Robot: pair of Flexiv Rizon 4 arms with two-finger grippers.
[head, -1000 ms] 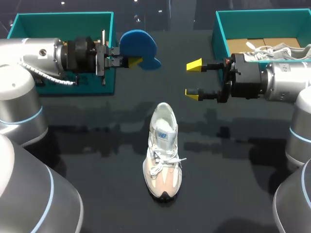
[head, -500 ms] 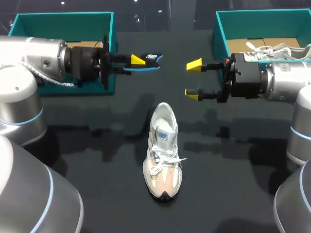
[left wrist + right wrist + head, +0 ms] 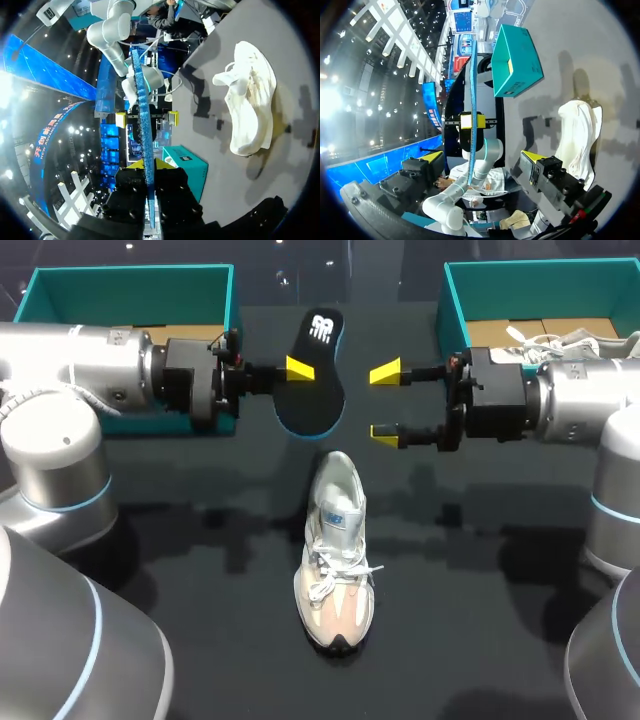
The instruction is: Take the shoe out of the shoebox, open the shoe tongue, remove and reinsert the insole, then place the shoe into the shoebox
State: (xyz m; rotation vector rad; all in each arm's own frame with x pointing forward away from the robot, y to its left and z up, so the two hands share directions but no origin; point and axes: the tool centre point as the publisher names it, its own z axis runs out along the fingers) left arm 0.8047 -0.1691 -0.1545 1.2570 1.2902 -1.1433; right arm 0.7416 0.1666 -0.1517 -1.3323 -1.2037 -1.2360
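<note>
Black flat insole [image 3: 320, 390] in left end effector [image 3: 298, 368]

Head view: high behind the robot, looking down on the desk [image 3: 200, 570], far off.
Left wrist view: close, facing 3 o'clock.
Right wrist view: close, facing 9 o'clock.
Shared: insole [image 3: 312, 370], shoe [image 3: 335, 550].

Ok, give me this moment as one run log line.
left jaws: shut on insole, held off table | right jaws: open, facing insole | shoe: upright on table | step: reinsert pending
</note>
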